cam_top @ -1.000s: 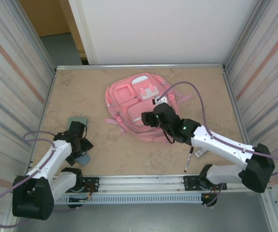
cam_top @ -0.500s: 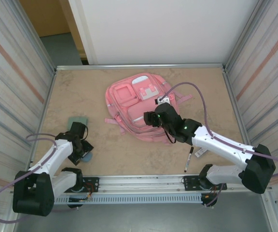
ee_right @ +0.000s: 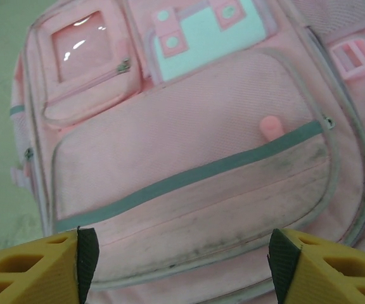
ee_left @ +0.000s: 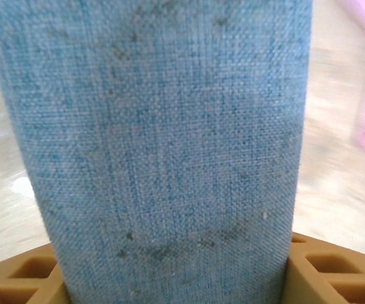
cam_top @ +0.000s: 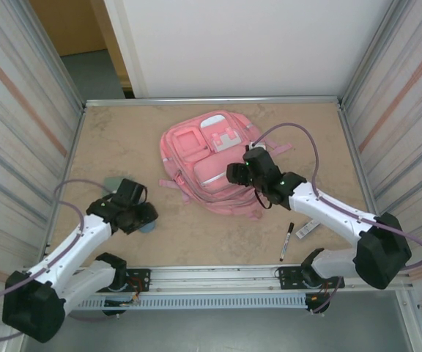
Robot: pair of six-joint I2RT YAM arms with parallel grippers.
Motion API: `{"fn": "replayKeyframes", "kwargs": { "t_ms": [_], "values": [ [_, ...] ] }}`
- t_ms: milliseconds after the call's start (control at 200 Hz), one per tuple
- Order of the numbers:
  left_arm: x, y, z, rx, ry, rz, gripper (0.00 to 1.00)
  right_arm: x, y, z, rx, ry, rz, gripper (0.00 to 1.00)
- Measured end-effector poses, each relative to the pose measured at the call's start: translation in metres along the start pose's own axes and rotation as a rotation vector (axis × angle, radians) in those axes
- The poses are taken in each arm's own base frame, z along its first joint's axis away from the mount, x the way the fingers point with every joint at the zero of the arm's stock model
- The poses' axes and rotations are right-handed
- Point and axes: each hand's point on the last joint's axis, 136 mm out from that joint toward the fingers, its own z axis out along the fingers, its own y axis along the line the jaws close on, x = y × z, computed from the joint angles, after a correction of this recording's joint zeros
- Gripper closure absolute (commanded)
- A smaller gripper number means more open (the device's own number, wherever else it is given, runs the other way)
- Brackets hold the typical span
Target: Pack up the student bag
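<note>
The student bag (cam_top: 196,158) is a big pink backpack lying flat at the middle back of the table, front pockets up. My right gripper (cam_top: 233,174) hovers open over its lower right part. In the right wrist view the bag's large front pocket (ee_right: 189,139) with a grey-green stripe lies between the spread fingers of the right gripper (ee_right: 182,266). My left gripper (cam_top: 142,218) is at the left front, shut on a blue fabric pouch (cam_top: 151,226). The pouch's blue weave (ee_left: 170,139) stands close up between the orange fingers (ee_left: 334,272).
A teal flat item (cam_top: 111,180) lies left of the left gripper. A black marker (cam_top: 286,242) and a small light object (cam_top: 306,229) lie at the right front, near the right arm. Metal walls close in both sides and the back.
The left gripper closed on the blue pouch and carried it up and right, toward the bag. The right gripper shifted slightly right and lower over the bag, still open.
</note>
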Motion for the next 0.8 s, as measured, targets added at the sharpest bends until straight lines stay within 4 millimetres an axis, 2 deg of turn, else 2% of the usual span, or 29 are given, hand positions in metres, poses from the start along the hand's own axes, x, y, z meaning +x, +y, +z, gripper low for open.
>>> {"fn": "replayKeyframes", "kwargs": {
  "t_ms": [100,205,296,366,456,541,802],
  "values": [
    [-0.002,-0.050,-0.012,0.088,-0.004,0.189,0.57,-0.006,-0.011,0.004,-0.014,0.017,0.050,0.24],
    [0.007,-0.103,-0.021,0.159,0.012,0.401,0.57,-0.008,-0.013,0.008,-0.087,0.070,0.115,0.23],
    [0.021,-0.142,-0.027,0.219,0.031,0.552,0.56,-0.008,-0.002,0.012,-0.193,0.154,0.166,0.23],
    [0.032,-0.167,-0.030,0.264,0.038,0.654,0.57,-0.006,0.015,0.011,-0.300,0.215,0.204,0.23],
    [0.040,-0.187,-0.031,0.305,0.054,0.744,0.56,0.001,0.035,0.002,-0.418,0.288,0.249,0.22],
    [0.042,-0.198,-0.029,0.328,0.067,0.784,0.56,0.003,0.050,-0.007,-0.496,0.332,0.279,0.22],
    [0.049,-0.218,-0.029,0.417,0.083,0.834,0.57,-0.002,0.061,-0.033,-0.574,0.324,0.287,0.25]
  ]
}}
